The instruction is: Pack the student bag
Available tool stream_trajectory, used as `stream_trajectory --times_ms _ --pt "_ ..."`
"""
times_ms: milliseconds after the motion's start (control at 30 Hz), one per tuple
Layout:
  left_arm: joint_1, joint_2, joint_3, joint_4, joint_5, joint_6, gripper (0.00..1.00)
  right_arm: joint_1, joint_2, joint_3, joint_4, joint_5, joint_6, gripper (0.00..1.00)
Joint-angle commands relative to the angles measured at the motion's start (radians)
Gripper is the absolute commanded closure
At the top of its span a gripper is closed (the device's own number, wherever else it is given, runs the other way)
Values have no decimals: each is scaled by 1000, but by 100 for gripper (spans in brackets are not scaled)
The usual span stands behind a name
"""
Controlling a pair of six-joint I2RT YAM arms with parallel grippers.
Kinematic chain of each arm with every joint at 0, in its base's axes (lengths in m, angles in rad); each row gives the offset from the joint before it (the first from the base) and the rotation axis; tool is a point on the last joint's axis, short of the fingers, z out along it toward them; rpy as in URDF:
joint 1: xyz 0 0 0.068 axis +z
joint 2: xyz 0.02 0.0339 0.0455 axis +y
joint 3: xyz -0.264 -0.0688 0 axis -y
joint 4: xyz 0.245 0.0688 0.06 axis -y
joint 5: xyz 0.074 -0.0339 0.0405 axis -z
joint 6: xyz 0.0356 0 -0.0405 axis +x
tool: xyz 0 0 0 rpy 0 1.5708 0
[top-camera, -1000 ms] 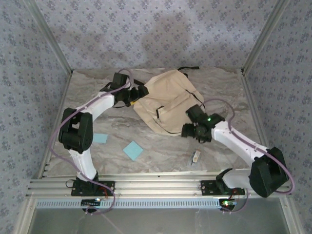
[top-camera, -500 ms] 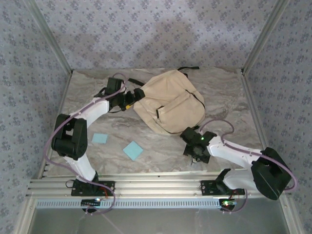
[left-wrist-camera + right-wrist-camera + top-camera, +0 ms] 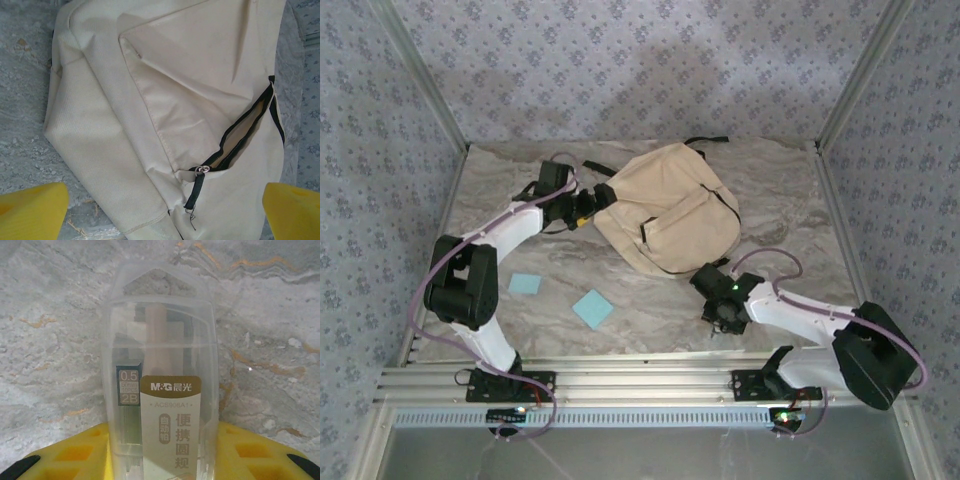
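Note:
The student bag [image 3: 665, 215], beige with black zippers, lies flat at the back middle of the table. My left gripper [image 3: 590, 205] hovers open at its left edge. In the left wrist view the bag [image 3: 150, 100] lies below the gripper [image 3: 160, 220], whose yellow fingertips [image 3: 30, 210] stand far apart. The black zipper pull [image 3: 201, 170] sits at the end of a partly open pocket slit [image 3: 250, 130]. My right gripper [image 3: 720, 318] is down on the table in front of the bag. A clear plastic compass case [image 3: 162, 390] with a brown label sits between its yellow fingers [image 3: 75, 455], which press both sides.
Two light blue note pads [image 3: 592, 308] [image 3: 525, 284] lie on the marble table [image 3: 790, 200] left of the right gripper. A black bag strap [image 3: 705, 140] trails toward the back wall. An aluminium rail [image 3: 640, 385] runs along the near edge.
The right arm drew back from the bag to the table's front, came down over the clear case, and its jaws narrowed onto it. The left gripper shifted slightly left at the bag's edge.

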Motion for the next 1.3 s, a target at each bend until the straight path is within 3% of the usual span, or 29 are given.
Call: stream_trajectory --times_ms 0,167,333,567,767,900,1000,1267 --pt "-15 15 109 -47 -34 83 1 -51 -63 79 -88 26 -93 58" --pt "-59 142 319 -178 -121 239 1 -255 -101 192 -70 -61 -313 58" --pt "-43 323 541 -262 -187 290 1 -417 -15 317 -11 -142 -480 55" --pt "-28 565 859 -420 -242 376 3 -498 183 424 184 -218 -558 56" --pt "-20 680 946 -465 -173 367 6 -522 327 473 293 -217 -613 57" --pt "-20 701 923 -505 -163 358 17 -549 409 484 337 -233 -617 57" --pt "-18 666 816 -494 -172 340 24 -568 468 502 359 -242 -624 57" --pt "-8 290 218 -268 -175 235 37 -607 600 600 366 -229 -664 57"
